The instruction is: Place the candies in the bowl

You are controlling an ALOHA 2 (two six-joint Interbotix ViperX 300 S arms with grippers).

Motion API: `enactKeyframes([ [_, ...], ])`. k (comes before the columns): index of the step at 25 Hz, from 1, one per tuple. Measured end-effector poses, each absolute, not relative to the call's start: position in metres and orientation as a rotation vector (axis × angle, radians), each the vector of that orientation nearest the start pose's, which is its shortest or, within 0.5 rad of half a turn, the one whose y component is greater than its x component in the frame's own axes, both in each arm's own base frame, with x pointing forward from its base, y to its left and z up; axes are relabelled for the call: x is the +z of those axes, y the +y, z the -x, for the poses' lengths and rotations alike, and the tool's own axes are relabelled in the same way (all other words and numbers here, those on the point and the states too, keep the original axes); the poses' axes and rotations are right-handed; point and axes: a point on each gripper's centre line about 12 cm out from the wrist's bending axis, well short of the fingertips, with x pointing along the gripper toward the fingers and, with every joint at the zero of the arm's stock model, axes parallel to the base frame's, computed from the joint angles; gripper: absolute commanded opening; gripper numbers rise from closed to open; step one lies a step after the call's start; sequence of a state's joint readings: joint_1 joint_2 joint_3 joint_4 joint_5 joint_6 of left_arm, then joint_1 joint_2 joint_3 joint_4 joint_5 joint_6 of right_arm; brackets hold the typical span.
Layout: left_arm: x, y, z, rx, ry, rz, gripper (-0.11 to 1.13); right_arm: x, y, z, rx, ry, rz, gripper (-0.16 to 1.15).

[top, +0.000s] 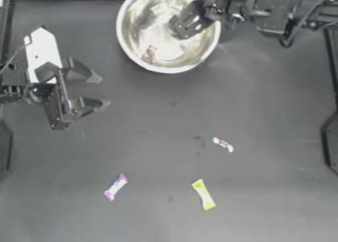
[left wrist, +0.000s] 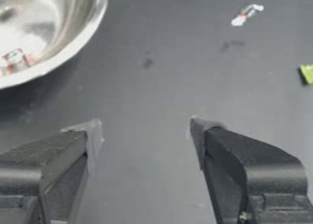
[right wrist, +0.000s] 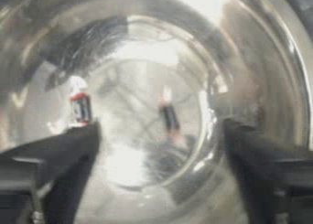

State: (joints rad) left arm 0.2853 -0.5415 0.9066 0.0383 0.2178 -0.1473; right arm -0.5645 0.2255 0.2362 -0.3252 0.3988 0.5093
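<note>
The bowl [top: 167,62] stands at the far worktop [top: 264,112] edge. My right end effector [top: 187,24] hangs over it, open and empty. My left end effector [top: 74,90] waits at left, open, empty. One white candy [top: 150,54] lies in the bowl; another white candy [top: 223,144], the pink candy [top: 115,186] and the yellow candy [top: 203,194] lie on the worktop.

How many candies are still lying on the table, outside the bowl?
3: a white-and-red candy mid-table, a pink-purple candy and a yellow-green candy farther from the bowl. None looks hidden.
</note>
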Motion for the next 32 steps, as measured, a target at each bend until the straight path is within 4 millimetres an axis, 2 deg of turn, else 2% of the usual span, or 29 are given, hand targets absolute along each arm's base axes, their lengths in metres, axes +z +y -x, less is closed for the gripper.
enactKeyframes([
  [3,0.243,0.078,-0.264,0.317,0.563,0.187,0.93,0.203,-0.258,-0.392,-0.719,0.739,-0.353,0.92],
  [6,0.243,0.078,-0.264,0.315,0.563,0.186,0.93,0.220,-0.240,-0.389,-0.689,0.741,-0.318,0.92],
  [11,0.243,0.078,-0.264,0.317,0.563,0.187,0.93,0.237,-0.187,-0.379,-0.595,0.833,-0.234,0.92],
  [17,0.242,0.077,-0.265,0.313,0.567,0.199,0.93,0.251,-0.129,-0.355,-0.467,0.906,-0.227,0.92],
  [22,0.240,0.068,-0.265,0.284,0.587,0.196,0.93,0.249,-0.096,-0.333,-0.372,0.946,-0.226,0.92],
  [25,0.240,0.066,-0.265,0.279,0.591,0.200,0.93,0.239,-0.081,-0.324,-0.335,1.013,-0.225,0.92],
  [32,0.242,0.065,-0.263,0.278,0.591,0.206,0.93,0.225,-0.051,-0.318,-0.275,1.112,-0.235,0.91],
])
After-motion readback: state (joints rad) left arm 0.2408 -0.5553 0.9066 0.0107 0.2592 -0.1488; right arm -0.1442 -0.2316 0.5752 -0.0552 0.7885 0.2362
